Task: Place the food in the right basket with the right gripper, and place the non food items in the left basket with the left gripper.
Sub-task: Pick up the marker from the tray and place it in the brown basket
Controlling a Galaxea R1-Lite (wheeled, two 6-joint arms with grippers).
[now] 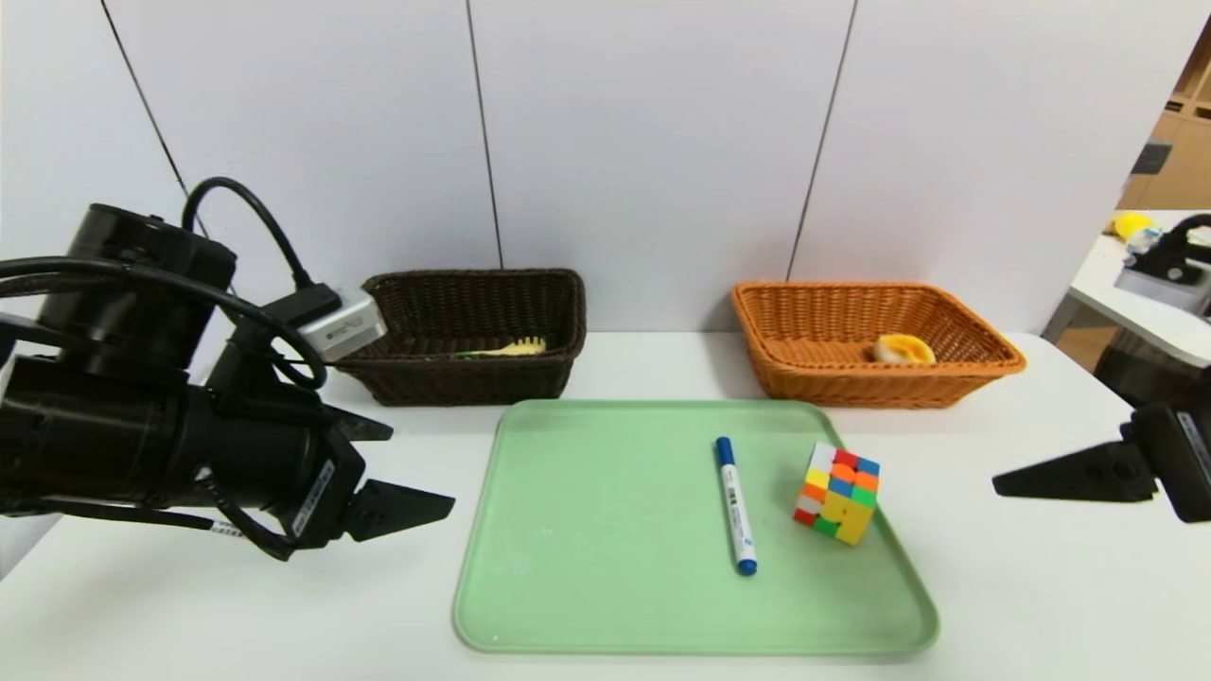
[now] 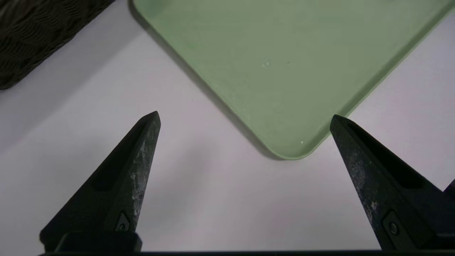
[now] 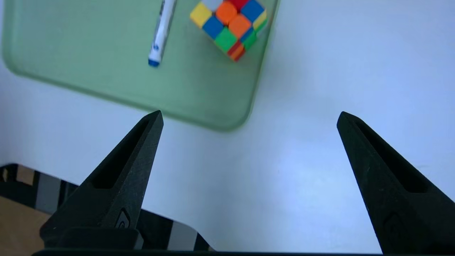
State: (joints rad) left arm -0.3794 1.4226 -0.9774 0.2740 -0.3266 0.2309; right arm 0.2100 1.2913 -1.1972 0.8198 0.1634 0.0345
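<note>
Marker (image 1: 735, 504) lies on tray (image 1: 587, 605), long axis toward tray's far edge, cube (image 1: 837, 493) beside it near the right edge. Fork (image 1: 506, 349), partly hidden, in dark basket (image 1: 473, 333); bun (image 1: 903, 349) in orange basket (image 1: 875, 342). Left gripper (image 2: 245, 119) and right gripper (image 3: 249, 117) spread, empty.

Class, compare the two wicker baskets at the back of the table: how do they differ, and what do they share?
The left basket is very dark brown; the right basket is light orange-brown. The left basket holds a fork; the right basket holds the food. Both are rectangular, woven, and behind the green tray.
</note>
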